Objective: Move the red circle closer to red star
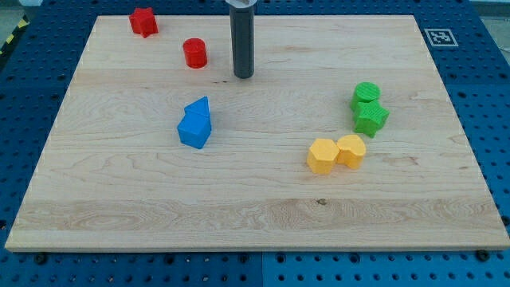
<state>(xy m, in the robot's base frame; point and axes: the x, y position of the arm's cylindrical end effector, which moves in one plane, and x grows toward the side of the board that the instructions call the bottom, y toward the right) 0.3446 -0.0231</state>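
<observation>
Camera view: one frame, wooden surface [255, 231] on a blue pegboard [494, 119], seen from the view's bottom edge.
End effector: plain dark rod, no jaws, so nothing can be opened, closed or gripped; my tip [244, 76] is set down near the view's top centre.
Tip vs blocks: no block is touched; the red circle [195, 53] is nearest, just to the view's left and slightly above the tip, with a clear gap between.
Red circle: upright, free-standing, in the upper left part of the surface.
Red star [144, 21]: at the view's top left, near the surface's far edge; shape only roughly made out.
Circle-to-star relation: apart, not touching; the star is up and to the view's left of the circle.
Progress: judged as not finished; a visible gap is left to be closed.
What is left: contact has to be made on the circle's right-lower side, then a push up-left toward the star is needed.
Tip placement: judged favourable, since the tip is already on the side away from the star.
Blue blocks [195, 123]: two, touching, left of centre, shapes unclear.
Green blocks [369, 108]: two, touching, at the view's right.
Yellow blocks [336, 153]: two, touching, lower right of centre.
Marker tag [439, 37]: on the pegboard, just off the top right corner of the surface.
</observation>
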